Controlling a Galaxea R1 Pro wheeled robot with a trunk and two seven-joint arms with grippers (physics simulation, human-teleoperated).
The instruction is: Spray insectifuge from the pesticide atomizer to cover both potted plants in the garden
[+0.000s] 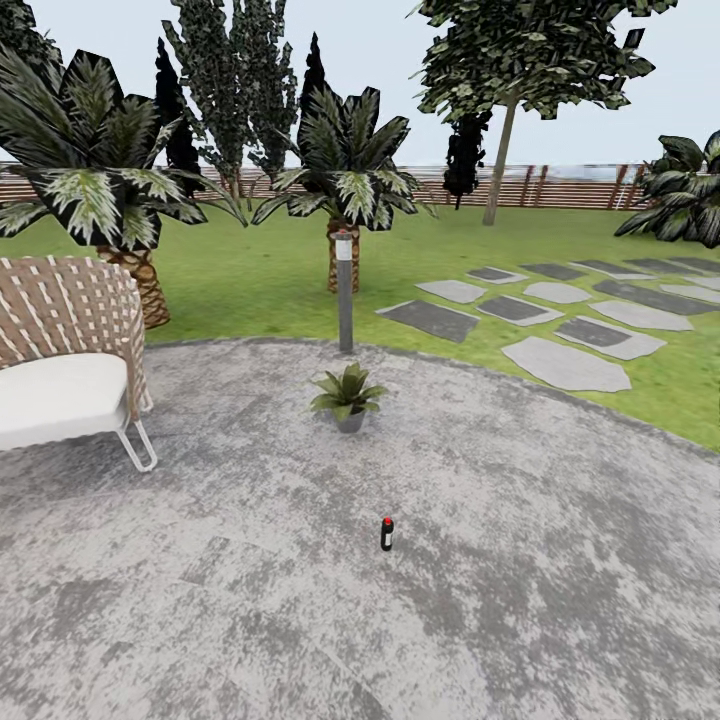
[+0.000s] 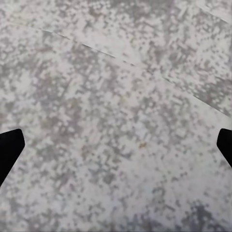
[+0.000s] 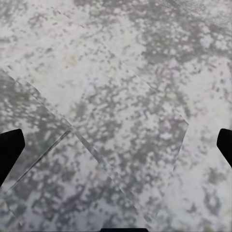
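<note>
The atomizer (image 1: 387,534) stands upright on the grey stone patio (image 1: 560,560), alone, a little right of the middle and near the robot. It is a slim dark bottle with a red top. Farther away, almost straight behind it, one potted plant (image 1: 347,396) sits on the patio in a small grey pot, well apart from the bottle. Just behind the plant, at the far edge of the patio, a grey lamp post (image 1: 345,291) rises from the ground. On the left a wicker chair (image 1: 62,345) with a white cushion stands on the patio. Beyond the stone there is lawn (image 1: 260,280) with flat stepping stones (image 1: 565,362) on the right, two palms (image 1: 347,180), tall trees and a brown fence (image 1: 560,187) at the far side.

In the left wrist view the left gripper (image 2: 116,150) has its two dark fingertips (image 2: 9,150) spread wide, with only mottled stone between them. The right gripper (image 3: 116,150) in the right wrist view is spread in the same way, its fingertips (image 3: 10,147) far apart over the stone, holding nothing.
</note>
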